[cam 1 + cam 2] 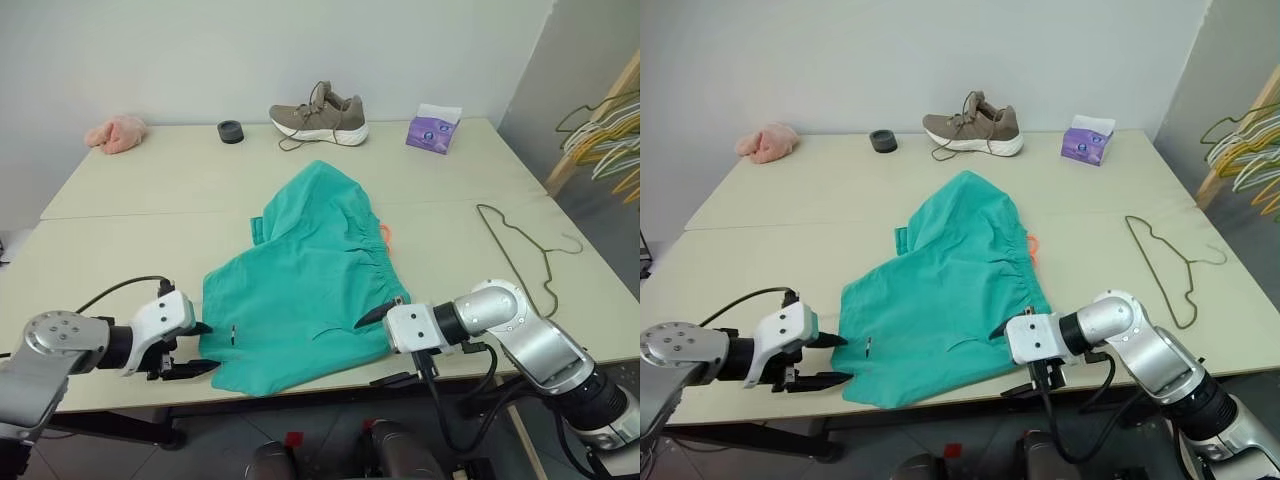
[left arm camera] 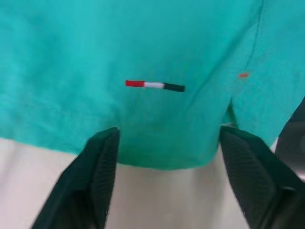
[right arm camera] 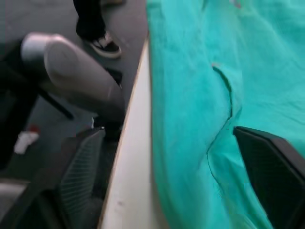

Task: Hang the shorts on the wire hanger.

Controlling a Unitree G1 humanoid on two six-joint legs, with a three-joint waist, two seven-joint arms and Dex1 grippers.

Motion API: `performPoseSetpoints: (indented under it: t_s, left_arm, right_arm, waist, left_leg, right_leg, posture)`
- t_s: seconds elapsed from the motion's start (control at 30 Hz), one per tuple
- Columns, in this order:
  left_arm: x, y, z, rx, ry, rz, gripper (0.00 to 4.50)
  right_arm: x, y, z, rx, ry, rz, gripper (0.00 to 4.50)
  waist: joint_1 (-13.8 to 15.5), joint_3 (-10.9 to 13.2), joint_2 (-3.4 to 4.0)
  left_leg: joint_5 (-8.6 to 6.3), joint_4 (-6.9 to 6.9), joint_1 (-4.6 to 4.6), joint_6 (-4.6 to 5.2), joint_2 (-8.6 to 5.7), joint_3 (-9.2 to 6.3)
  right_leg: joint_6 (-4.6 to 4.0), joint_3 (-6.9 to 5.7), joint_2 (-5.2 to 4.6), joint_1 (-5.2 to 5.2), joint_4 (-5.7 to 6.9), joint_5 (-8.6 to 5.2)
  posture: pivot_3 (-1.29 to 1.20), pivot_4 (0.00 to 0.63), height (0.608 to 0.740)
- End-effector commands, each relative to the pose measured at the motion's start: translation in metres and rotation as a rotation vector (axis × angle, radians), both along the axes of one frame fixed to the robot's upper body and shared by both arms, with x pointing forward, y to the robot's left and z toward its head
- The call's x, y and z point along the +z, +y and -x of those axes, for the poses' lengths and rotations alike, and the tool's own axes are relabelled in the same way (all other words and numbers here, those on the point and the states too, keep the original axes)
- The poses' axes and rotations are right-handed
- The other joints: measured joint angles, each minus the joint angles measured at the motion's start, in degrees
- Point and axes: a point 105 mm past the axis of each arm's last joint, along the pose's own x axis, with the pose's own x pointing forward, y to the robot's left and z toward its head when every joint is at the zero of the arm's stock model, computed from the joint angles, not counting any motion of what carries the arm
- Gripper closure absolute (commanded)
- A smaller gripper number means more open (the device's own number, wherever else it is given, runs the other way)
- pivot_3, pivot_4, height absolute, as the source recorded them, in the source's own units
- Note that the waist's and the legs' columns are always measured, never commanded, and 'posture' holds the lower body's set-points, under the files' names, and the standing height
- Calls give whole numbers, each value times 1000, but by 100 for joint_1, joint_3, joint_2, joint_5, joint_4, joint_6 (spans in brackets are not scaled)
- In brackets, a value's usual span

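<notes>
The teal-green shorts (image 1: 310,280) lie spread flat on the table, their gathered waistband and a bit of orange drawstring toward the right. My left gripper (image 1: 198,349) stands open at the shorts' near left hem, and in the left wrist view the hem (image 2: 162,152) lies between its fingers (image 2: 100,167), ungripped. My right gripper (image 1: 384,348) is open at the table's front edge by the shorts' near right corner, one finger over the cloth and one below the edge. The thin olive wire hanger (image 1: 520,255) lies flat on the table to the right, apart from the shorts.
A tan shoe (image 1: 320,115), a small black round object (image 1: 231,131), a pink cloth lump (image 1: 115,133) and a purple tissue pack (image 1: 433,130) line the table's far side. Bunched hangers (image 1: 610,135) hang on a rack at the far right.
</notes>
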Motion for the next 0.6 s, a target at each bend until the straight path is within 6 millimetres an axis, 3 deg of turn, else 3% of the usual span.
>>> performPoseSetpoints:
  t_s: [0.03, 0.2, 0.3, 0.43, 0.53, 0.6]
  left_arm:
    - [47, -5, -19, 43, -140, 138, 767]
    - [83, -37, -31, 26, -216, 377, 767]
    - [88, -54, -25, -30, -178, 424, 767]
    - [68, -46, -17, -62, -81, 297, 767]
    - [59, -32, -15, -66, -58, 194, 25]
    - [54, -21, -13, -58, -52, 124, 25]
  right_arm:
    - [32, 2, -6, -66, 4, -154, 0]
    - [58, -14, -35, -330, -17, -339, 0]
    - [60, -28, -43, -437, -37, -362, 0]
    - [49, -31, -29, -434, 2, -338, 0]
    - [41, -29, -23, -415, 9, -305, 0]
    - [39, -24, -22, -409, 8, -310, 0]
  waist:
    - [26, -3, -8]
    - [94, -4, -10]
    - [95, -4, -17]
    - [61, -4, -16]
    - [-30, -3, -14]
    - [-61, -3, -16]
  left_leg:
    - [0, 1, 0, 0, 0, -3]
    - [0, 2, 0, 0, -5, 1]
    - [0, 3, -4, 0, -6, 1]
    - [-1, -7, -2, -1, -4, 1]
    - [-1, -8, 1, -1, -2, -1]
    - [-1, -8, 3, 0, -1, -4]
  right_leg:
    - [0, -3, 0, 1, 0, 0]
    - [0, 4, -2, 4, -1, 0]
    - [1, 7, -3, 4, -4, 1]
    - [1, 8, 0, 1, -10, 0]
    - [-1, 7, 1, 0, -7, -1]
    - [-1, 5, 1, 1, -7, -1]
  posture:
    - [-58, 86, 740]
    - [-76, 89, 740]
    - [-105, 92, 740]
    - [-120, 95, 740]
    - [-118, 96, 740]
    - [-111, 96, 740]
